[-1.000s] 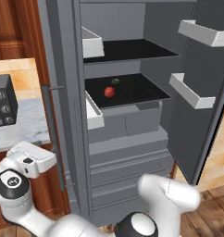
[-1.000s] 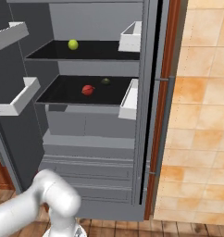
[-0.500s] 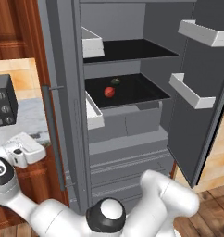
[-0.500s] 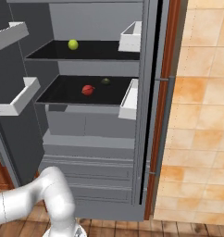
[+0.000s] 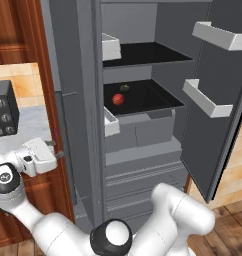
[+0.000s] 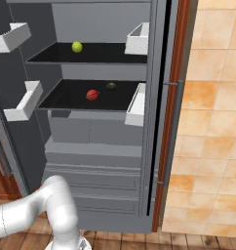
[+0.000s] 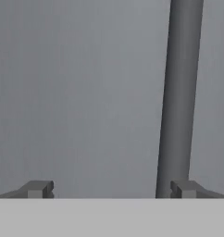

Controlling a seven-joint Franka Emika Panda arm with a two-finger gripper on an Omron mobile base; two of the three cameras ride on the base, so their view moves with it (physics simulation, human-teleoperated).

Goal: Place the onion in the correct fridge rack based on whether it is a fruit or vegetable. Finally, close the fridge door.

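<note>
The onion (image 5: 118,99) (image 6: 92,94), a small red-maroon ball, rests on the fridge rack (image 5: 153,97) (image 6: 66,97), the lower black shelf. My gripper (image 5: 55,149) (image 7: 109,190) is outside the fridge, at the outer face of the open door (image 5: 75,100) (image 6: 156,97). It stands open and holds nothing. In the hand view the door's grey handle bar (image 7: 178,92) rises just above the right fingertip (image 7: 183,189). The onion is far from the gripper.
A small dark green item (image 5: 124,88) (image 6: 111,86) lies just behind the onion. A lime-green ball (image 6: 77,47) sits on the upper shelf. The other door (image 5: 218,115) stands open with light-grey bins (image 5: 207,98). A dark microwave (image 5: 3,110) sits on the counter at left.
The arm has swung further left. The hand has moved up and right toward the outer face of the door. The onion has not moved.
</note>
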